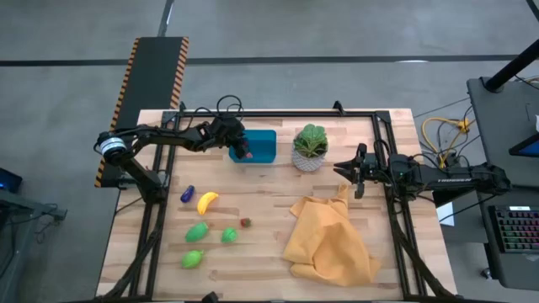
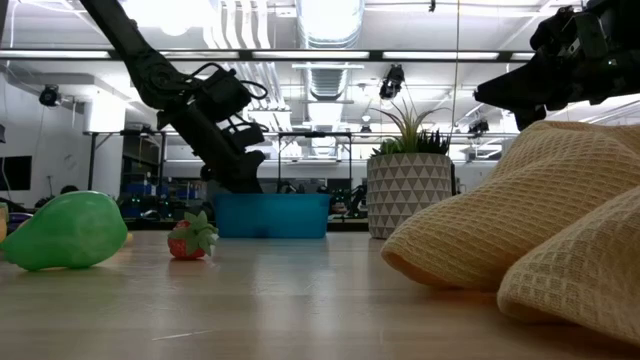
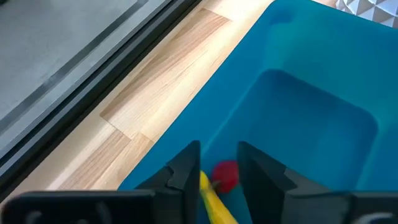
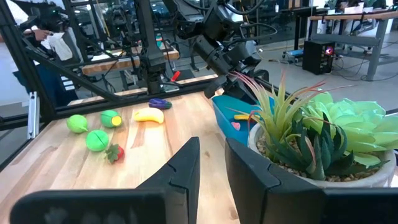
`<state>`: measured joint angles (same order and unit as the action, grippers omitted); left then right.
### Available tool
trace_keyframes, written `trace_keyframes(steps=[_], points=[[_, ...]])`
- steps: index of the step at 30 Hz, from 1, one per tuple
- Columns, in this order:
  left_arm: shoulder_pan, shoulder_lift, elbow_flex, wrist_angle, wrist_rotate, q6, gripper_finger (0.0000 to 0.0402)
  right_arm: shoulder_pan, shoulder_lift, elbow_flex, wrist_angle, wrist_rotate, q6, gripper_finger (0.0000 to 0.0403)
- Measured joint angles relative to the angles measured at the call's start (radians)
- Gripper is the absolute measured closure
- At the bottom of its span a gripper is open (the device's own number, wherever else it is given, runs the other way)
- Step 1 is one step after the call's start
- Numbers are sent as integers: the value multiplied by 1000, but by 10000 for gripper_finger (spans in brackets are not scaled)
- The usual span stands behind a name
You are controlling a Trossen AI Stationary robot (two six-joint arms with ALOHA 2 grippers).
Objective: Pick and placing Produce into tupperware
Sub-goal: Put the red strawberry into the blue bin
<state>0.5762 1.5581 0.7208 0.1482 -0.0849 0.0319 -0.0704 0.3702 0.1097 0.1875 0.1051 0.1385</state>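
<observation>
The teal tupperware [image 1: 263, 143] stands by the table's far edge, left of the potted plant. My left gripper [image 1: 243, 151] hovers open over its left part, fingers pointing down into it [image 3: 217, 165]. A small red piece [image 3: 226, 174] and a yellow piece [image 3: 214, 202] lie on the container's floor below the fingers. On the table's near-left part lie the yellow banana [image 1: 207, 201], a purple piece [image 1: 187, 194], three green pieces [image 1: 197, 231] and a red strawberry [image 1: 245, 222]. My right gripper [image 1: 338, 169] waits open, right of the plant pot.
A potted plant in a white patterned pot [image 1: 310, 147] stands just right of the container. A crumpled yellow cloth [image 1: 328, 240] covers the table's near-right part. A black frame runs along the table's edges. Bare wood lies between the produce and the cloth.
</observation>
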Motion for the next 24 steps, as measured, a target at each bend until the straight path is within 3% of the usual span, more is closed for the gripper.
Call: trace_keyframes(steps=[5,10,15,24], points=[[0,0,0,0,1,0,260,0,0,0,0,0,0,335],[-8,-20,0,-1,26,-1,249,0,0,0,0,0,0,335],[-42,-99,-1,-1,137,0,249,0,0,0,-3,0,0,335],[-175,-359,-8,1,430,8,249,0,0,0,-5,0,0,335]])
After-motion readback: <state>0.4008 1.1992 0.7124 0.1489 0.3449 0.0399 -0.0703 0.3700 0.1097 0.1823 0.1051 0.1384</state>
